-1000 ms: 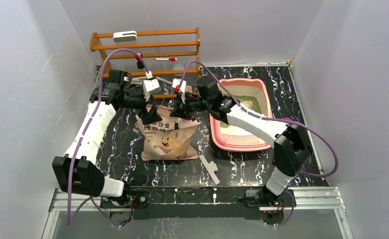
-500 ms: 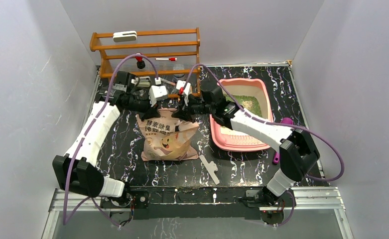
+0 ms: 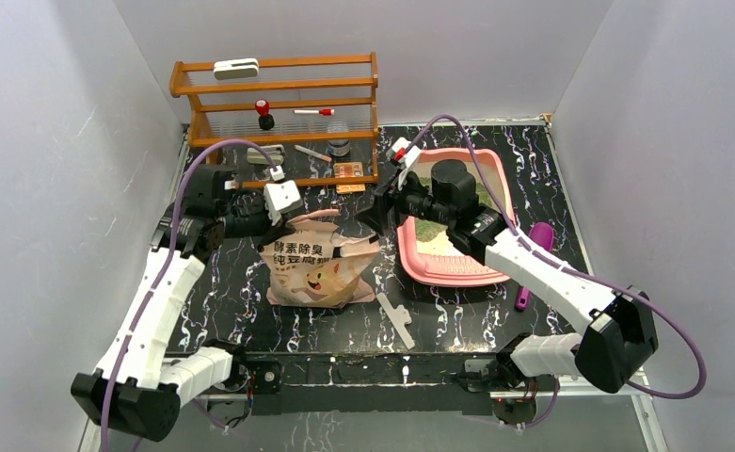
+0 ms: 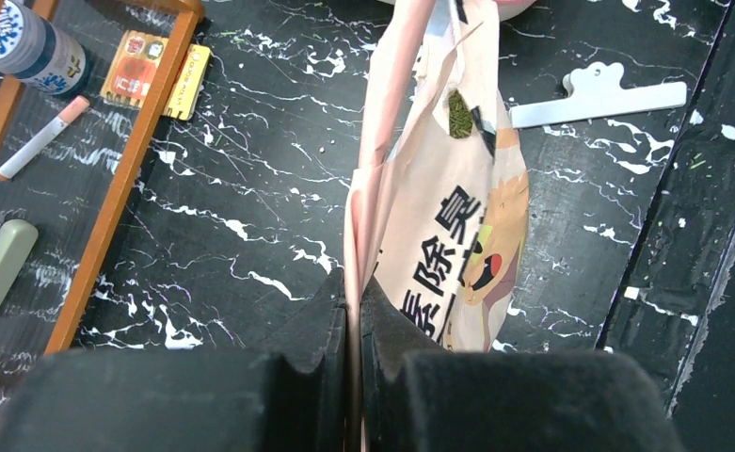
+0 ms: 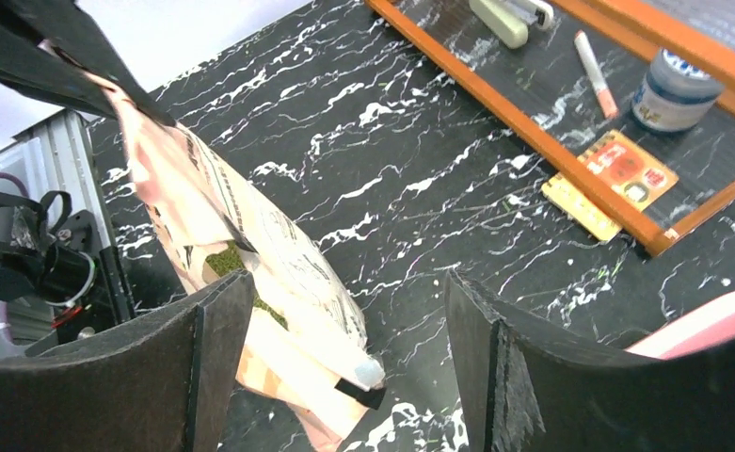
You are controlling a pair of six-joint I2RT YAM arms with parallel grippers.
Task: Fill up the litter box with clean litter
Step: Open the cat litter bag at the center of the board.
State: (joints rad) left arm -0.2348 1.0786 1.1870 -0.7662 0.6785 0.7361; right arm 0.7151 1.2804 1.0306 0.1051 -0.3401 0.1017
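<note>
The pink litter box [image 3: 443,275] sits right of centre, with green clean litter [image 3: 487,191] on its floor, partly hidden by my right arm. A beige cat-printed bag [image 3: 318,264] stands in the middle. My left gripper [image 3: 283,218] is shut on the bag's top left edge; in the left wrist view the gripper [image 4: 354,301] pinches the thin bag edge [image 4: 382,169]. My right gripper [image 3: 375,209] is open beside the bag's top right corner. In the right wrist view that gripper [image 5: 344,311] stands wide, the bag's folded corner [image 5: 344,363] loose between its fingers. Green granules [image 4: 459,113] show in the bag's mouth.
A wooden shelf rack [image 3: 279,113] with small items stands at the back left. A purple scoop [image 3: 533,247] lies right of the litter box. A white clip [image 3: 396,318] lies on the black marbled table near the front edge.
My left gripper shut on the bag's top left edge. My right gripper let go of the top right corner, opened and drew back to the right. The bag's top sagged.
</note>
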